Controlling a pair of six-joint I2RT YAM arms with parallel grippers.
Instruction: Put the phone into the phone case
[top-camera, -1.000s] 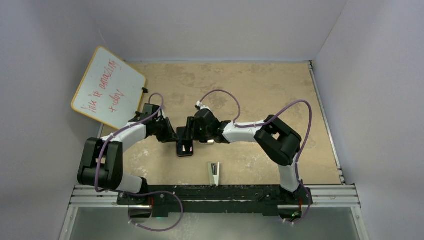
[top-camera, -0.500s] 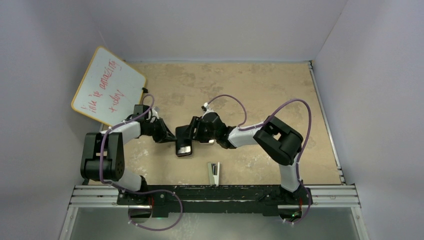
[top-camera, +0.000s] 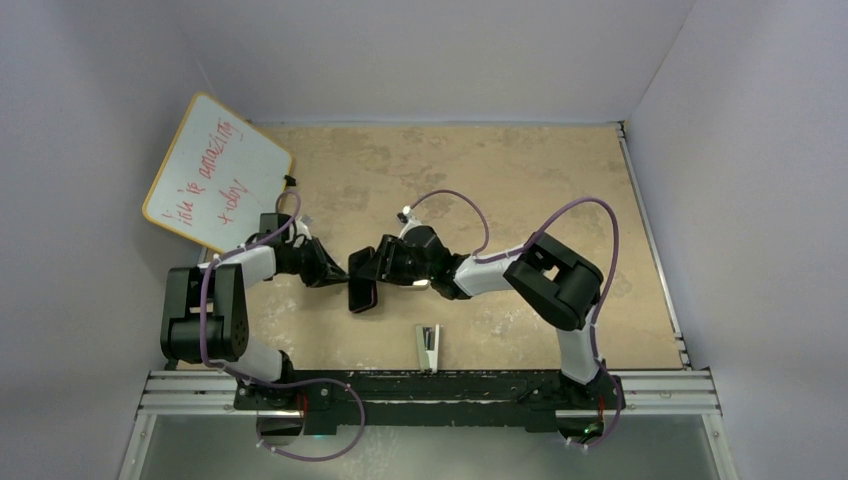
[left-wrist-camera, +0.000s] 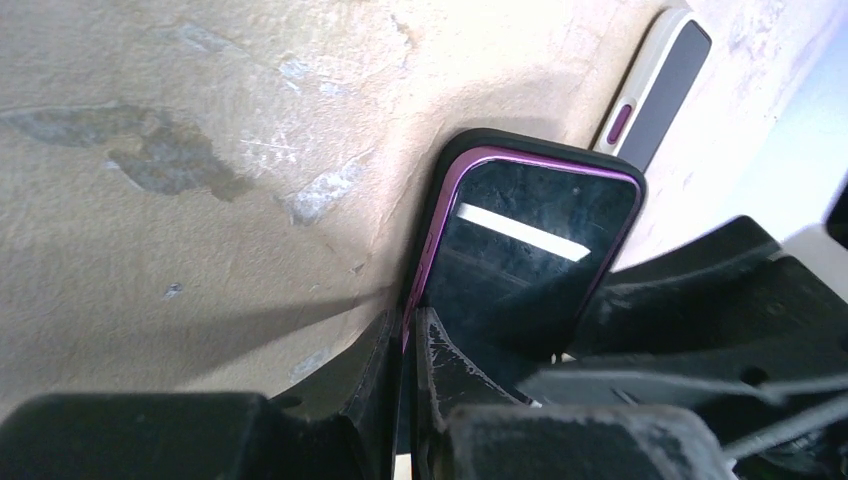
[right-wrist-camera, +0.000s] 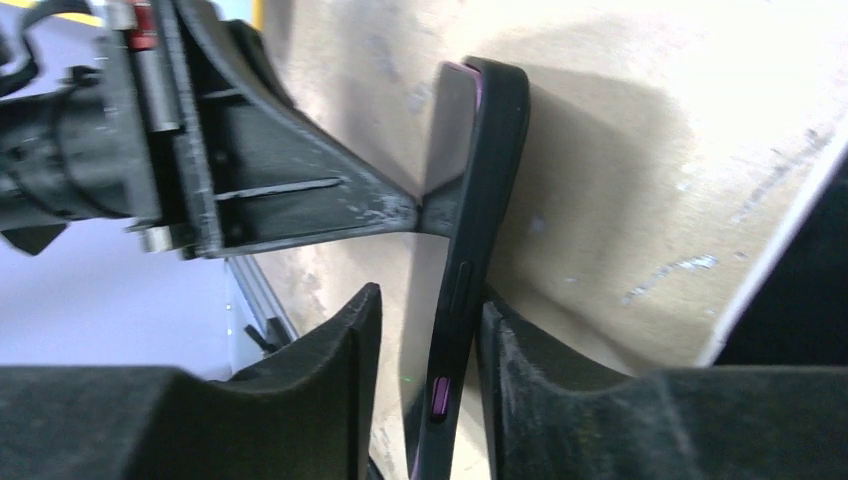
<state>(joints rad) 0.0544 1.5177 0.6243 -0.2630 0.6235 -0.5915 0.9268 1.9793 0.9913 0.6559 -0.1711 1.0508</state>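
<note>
Already the purple-rimmed phone (left-wrist-camera: 530, 240) sits inside the black phone case (right-wrist-camera: 495, 150), held tilted left of the counter's (top-camera: 520, 170) middle, with the left gripper's (left-wrist-camera: 408, 335) jaws pinched on one rim and the right gripper's (right-wrist-camera: 430, 300) jaws narrowed around the case's faces, while a white device (top-camera: 428, 345) lies to the right, under the right gripper.

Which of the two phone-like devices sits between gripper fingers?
The purple-rimmed phone in the black case, between left gripper and right gripper; the pale device lies alone.
</note>
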